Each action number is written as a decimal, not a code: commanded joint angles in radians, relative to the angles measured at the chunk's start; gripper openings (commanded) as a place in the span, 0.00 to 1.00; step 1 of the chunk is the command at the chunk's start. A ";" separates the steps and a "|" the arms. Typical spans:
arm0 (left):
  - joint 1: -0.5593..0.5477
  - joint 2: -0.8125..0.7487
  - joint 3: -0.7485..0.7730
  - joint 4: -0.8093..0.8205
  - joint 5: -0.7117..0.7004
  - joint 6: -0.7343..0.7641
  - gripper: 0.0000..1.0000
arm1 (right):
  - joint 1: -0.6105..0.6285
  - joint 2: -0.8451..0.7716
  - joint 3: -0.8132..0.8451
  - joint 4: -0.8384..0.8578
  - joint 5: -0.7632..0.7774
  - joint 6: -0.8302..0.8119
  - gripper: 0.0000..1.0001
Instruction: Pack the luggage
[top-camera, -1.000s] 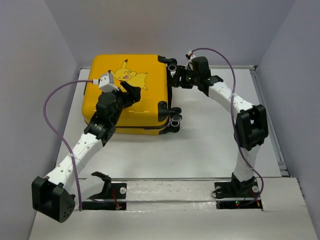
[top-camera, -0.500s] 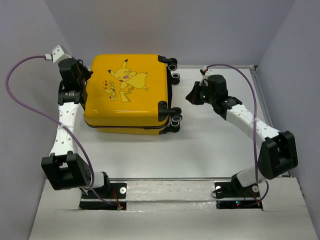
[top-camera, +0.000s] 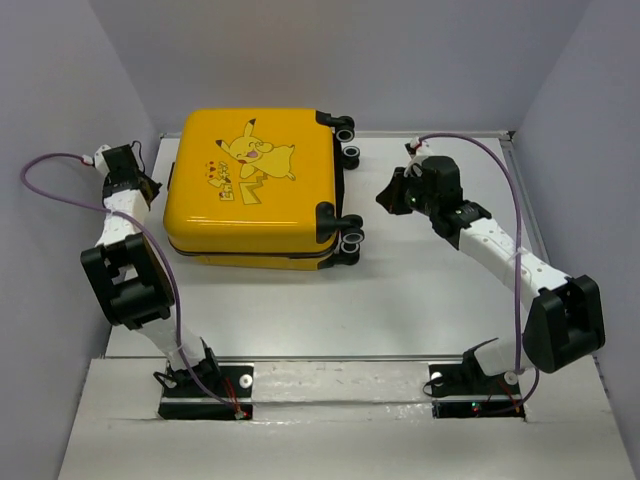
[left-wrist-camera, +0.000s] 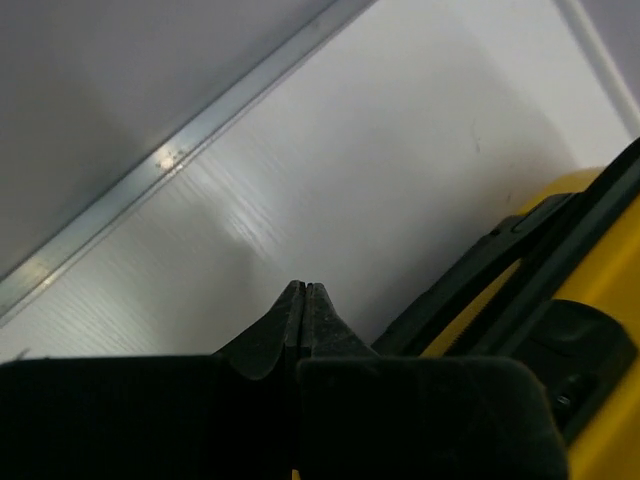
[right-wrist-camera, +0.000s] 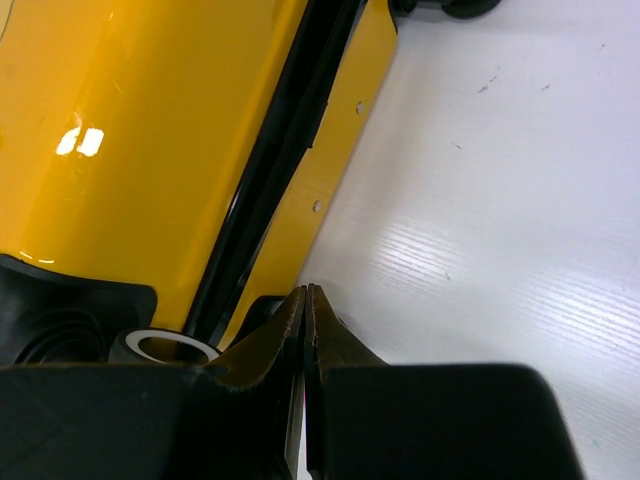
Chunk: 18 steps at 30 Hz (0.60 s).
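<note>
The luggage (top-camera: 250, 190), a yellow hard-shell suitcase with a cartoon print, lies flat and closed at the back left of the table. My left gripper (top-camera: 150, 187) is shut and holds nothing, just off the case's left side. In the left wrist view its fingertips (left-wrist-camera: 303, 286) meet over the white table, beside the luggage (left-wrist-camera: 600, 300) and its black side handle (left-wrist-camera: 470, 285). My right gripper (top-camera: 386, 196) is shut and holds nothing, a little right of the wheels. In the right wrist view the closed gripper (right-wrist-camera: 306, 290) points at the luggage (right-wrist-camera: 150, 150) near its zipper seam.
Black-and-white wheels (top-camera: 349, 240) stick out of the case's right end, one wheel (right-wrist-camera: 170, 347) close under my right fingers. A metal rail (left-wrist-camera: 170, 160) runs along the table's left edge by the grey wall, another rail (top-camera: 535, 215) on the right.
The left arm swung off the lid to the case's left side. The right gripper backed away from the wheels to the right. Both grippers went from open to shut.
</note>
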 joint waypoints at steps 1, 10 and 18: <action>0.003 0.046 -0.002 -0.009 0.077 -0.008 0.06 | -0.002 -0.027 -0.008 0.055 0.010 -0.019 0.07; -0.066 0.043 -0.156 0.103 0.371 -0.079 0.06 | -0.002 -0.025 -0.009 0.044 0.053 -0.013 0.07; -0.211 -0.164 -0.380 0.226 0.445 -0.164 0.06 | -0.002 -0.212 -0.057 -0.093 0.271 -0.007 0.07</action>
